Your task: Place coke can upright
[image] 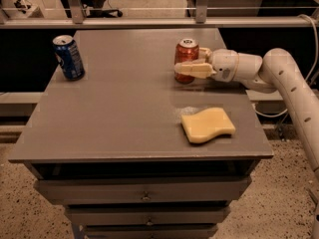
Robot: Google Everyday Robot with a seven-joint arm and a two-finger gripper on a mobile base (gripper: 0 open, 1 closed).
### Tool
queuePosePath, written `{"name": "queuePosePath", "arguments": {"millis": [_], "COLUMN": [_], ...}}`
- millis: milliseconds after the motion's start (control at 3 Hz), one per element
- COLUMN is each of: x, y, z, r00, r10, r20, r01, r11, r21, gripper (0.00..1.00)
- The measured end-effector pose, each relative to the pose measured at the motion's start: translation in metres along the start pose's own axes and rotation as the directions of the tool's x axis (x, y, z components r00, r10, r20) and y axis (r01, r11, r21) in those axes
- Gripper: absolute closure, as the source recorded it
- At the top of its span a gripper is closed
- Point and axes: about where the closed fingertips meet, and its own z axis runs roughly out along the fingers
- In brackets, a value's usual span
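Note:
The red coke can (185, 54) stands upright on the grey table (124, 113), right of centre toward the back. My gripper (191, 66) reaches in from the right and its pale fingers (193, 69) are open at the can's lower half. The can's silver top shows above the fingers. The white arm (279, 73) runs off to the right edge of the view.
A blue soda can (69, 57) stands upright at the table's back left. A yellow sponge (207, 125) lies near the front right corner. Drawers sit below the tabletop. A metal rail runs behind the table.

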Motion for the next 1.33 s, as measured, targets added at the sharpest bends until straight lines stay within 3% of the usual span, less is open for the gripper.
{"name": "queuePosePath", "arguments": {"millis": [333, 1000, 1333], "x": [0.000, -0.019, -0.038], "y": [-0.001, 0.005, 0.014], "z": [-0.023, -0.067, -0.090], "r00": [0.999, 0.990, 0.974], "r10": [-0.003, -0.061, -0.116], "r20": [-0.045, -0.125, -0.196], "r01": [0.004, 0.069, 0.129], "r11": [0.9996, 0.9959, 0.9901], "r21": [0.028, 0.058, 0.055], "gripper": [0.00, 0.00, 0.00]}}
